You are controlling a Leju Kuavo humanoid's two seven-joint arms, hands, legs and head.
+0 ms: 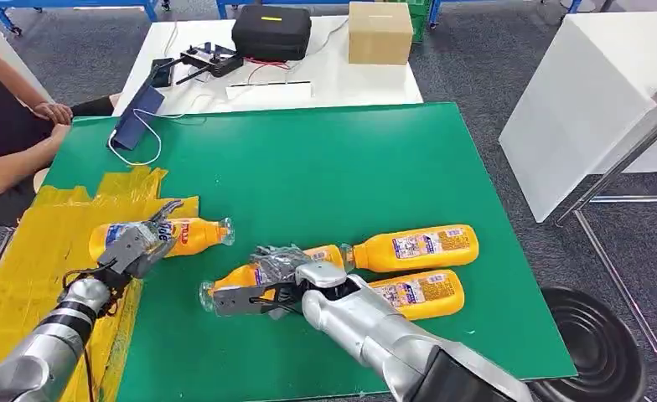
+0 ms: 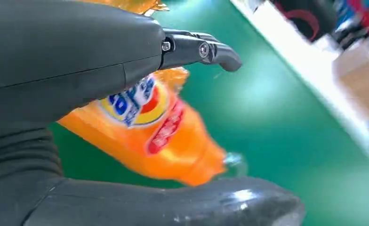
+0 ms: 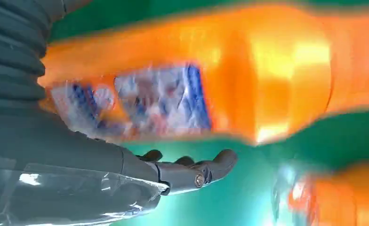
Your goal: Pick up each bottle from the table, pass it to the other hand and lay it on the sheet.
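My left hand (image 1: 137, 244) is draped over the wide end of one orange bottle (image 1: 187, 235), which lies on its side right at the edge of the yellow sheet (image 1: 32, 268), cap end poking out onto the green mat (image 1: 325, 167). In the left wrist view the bottle (image 2: 159, 136) sits between my thumb and the dark fingers (image 2: 201, 49), which arch over it with a gap showing, so I can't honestly tell if I'm gripping it or just cupping it.

My right hand (image 1: 279, 280) is on a second bottle (image 1: 254, 280) near the middle of the mat. That one lies slanted, clear cap end toward the sheet side. Fingers curl over its label part and the thumb sticks out underneath it. From the right wrist view the bottle (image 3: 211, 80) fills the space just past my palm, with the fingertips (image 3: 220, 162) curled beside it, not clearly pressed on. Blurry, so again I can't call it.

Two more bottles lie on the mat just beside my right wrist: one (image 1: 417, 247) farther out, one (image 1: 421, 293) nearer, close to each other.

A person's hand (image 1: 53, 113) rests at the mat's far left corner.
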